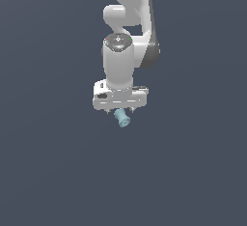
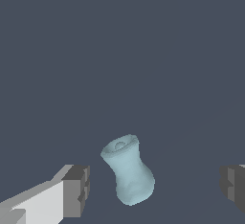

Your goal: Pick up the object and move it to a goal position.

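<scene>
The object [image 1: 122, 118] is a small pale-blue stubby cylinder with a wider flanged round end and a central dimple. In the exterior view it shows just below the white gripper [image 1: 120, 110], partly covered by the hand. In the wrist view the object [image 2: 128, 169] lies between the two grey fingertips [image 2: 76, 189], with a clear gap on each side. The gripper [image 2: 155, 187] is open and touches nothing. Whether the object rests on the grey floor or sits slightly below the fingers cannot be told.
The white Panda arm [image 1: 128, 22] rises above the hand towards the top of the exterior view. All around is a flat dark grey-blue floor [image 1: 58, 162] with no other objects or edges in view.
</scene>
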`<state>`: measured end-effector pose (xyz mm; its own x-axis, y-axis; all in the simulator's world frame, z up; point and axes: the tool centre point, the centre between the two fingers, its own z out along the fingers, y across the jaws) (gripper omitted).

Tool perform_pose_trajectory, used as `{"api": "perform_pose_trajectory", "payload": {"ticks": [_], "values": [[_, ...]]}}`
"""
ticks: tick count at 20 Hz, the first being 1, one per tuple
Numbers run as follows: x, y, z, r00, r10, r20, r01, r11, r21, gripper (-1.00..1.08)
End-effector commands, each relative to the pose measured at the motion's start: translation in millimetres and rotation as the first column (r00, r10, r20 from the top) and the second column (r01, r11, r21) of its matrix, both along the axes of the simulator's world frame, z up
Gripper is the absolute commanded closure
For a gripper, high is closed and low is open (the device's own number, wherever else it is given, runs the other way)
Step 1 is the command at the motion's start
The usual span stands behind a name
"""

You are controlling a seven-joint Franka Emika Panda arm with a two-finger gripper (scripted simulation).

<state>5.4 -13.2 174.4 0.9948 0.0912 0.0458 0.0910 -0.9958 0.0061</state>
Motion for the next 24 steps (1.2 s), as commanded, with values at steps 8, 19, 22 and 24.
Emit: {"api": "perform_pose_trajectory", "payload": {"ticks": [8, 19, 22, 24], "values": [[-25, 2, -38, 0.980, 0.196, -0.025, -0.196, 0.981, -0.005, -0.92], [-48, 6, -69, 0.931, 0.363, -0.044, -0.363, 0.932, 0.001, -0.92], [-51, 7, -71, 0.925, 0.378, -0.046, -0.378, 0.926, 0.002, -0.92], [-51, 7, -72, 0.924, 0.380, -0.046, -0.381, 0.925, 0.002, -0.92]]}}
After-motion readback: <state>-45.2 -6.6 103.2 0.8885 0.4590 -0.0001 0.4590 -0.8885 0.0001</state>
